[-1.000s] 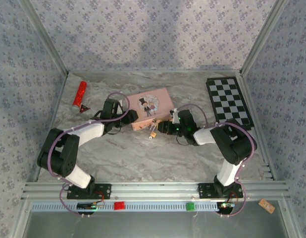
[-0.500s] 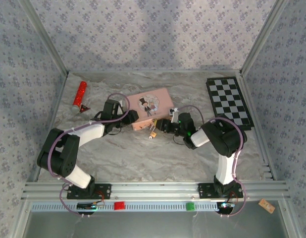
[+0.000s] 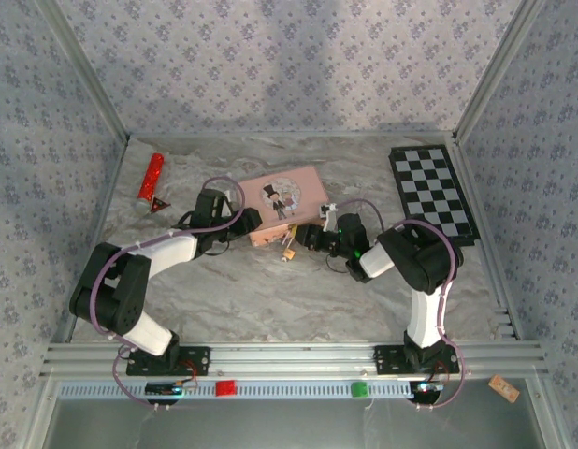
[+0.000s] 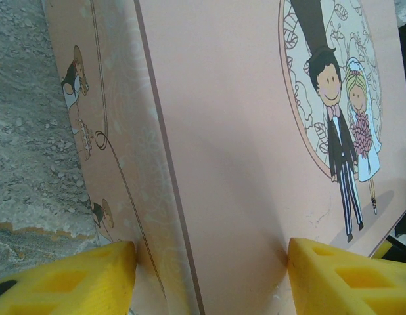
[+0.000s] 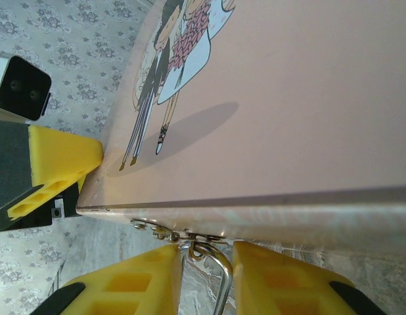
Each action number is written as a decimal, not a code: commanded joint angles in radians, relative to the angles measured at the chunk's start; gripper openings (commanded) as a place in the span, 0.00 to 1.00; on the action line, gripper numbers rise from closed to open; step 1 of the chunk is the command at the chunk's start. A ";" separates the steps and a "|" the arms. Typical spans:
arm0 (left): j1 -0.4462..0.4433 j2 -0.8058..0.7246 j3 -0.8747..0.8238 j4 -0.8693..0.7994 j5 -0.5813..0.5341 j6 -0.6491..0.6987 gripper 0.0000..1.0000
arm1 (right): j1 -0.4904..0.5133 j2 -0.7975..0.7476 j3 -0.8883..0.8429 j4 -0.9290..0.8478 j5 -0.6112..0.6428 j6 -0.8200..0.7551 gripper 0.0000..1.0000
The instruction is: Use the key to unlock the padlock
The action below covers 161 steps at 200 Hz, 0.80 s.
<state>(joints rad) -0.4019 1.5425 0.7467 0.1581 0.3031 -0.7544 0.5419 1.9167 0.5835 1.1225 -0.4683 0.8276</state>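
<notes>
At the middle of the table (image 3: 270, 299), the padlock (image 3: 290, 250) hangs off the near edge of the pink box (image 3: 287, 201). Its shackle (image 5: 223, 275) runs lengthwise between the narrow-set fingers of the right gripper (image 5: 206, 256), the nearer arm; whether they pinch it I cannot tell. The left gripper (image 4: 209, 275) clamps the box's left end.

You see a matt pink paper-covered box (image 4: 229, 131), a thin shiny grey metal shackle (image 5: 225, 279) (smooth, polished) and dull yellow plastic fingers (image 5: 282, 279).

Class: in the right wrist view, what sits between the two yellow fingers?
The padlock's grey shackle, hanging from the pink box, seen in the right wrist view.
</notes>
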 commanded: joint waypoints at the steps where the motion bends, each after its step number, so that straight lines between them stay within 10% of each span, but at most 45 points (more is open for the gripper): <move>1: -0.020 -0.006 -0.041 -0.123 -0.012 -0.003 0.62 | 0.011 0.014 -0.028 -0.084 0.011 0.027 0.28; 161: -0.025 -0.063 -0.066 -0.129 -0.002 -0.047 0.62 | 0.072 0.022 0.055 -0.274 0.090 0.025 0.26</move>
<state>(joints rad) -0.4091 1.4937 0.7162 0.1272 0.2878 -0.7879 0.6113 1.8767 0.6300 0.9394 -0.3637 0.7879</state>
